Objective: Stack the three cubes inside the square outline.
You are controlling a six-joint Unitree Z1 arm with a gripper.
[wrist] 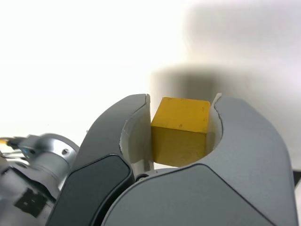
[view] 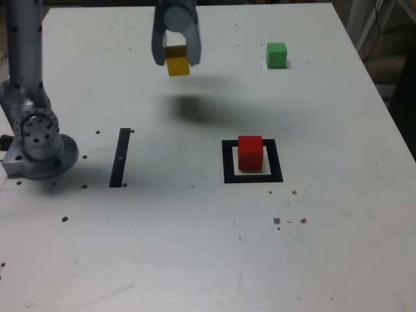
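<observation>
1. Nearest in the exterior view, a black strip (view: 120,158) is lying on the white surface (view: 136,260); the wrist view isn't showing it.
2. Just beyond, the red cube (view: 250,153) is sitting inside the square outline (view: 229,162), its top showing bare in the exterior view.
3. Farther off, the hand (view: 177,62) is hovering above the surface, its jaws closing firmly on the yellow cube (wrist: 181,127). Both views are showing both fingers pressing its opposite sides; the exterior view is showing its lower part projecting between the fingertips.
4. Also far off, the green cube (view: 277,56) is resting toward the exterior view's right, missing from the wrist view.
</observation>
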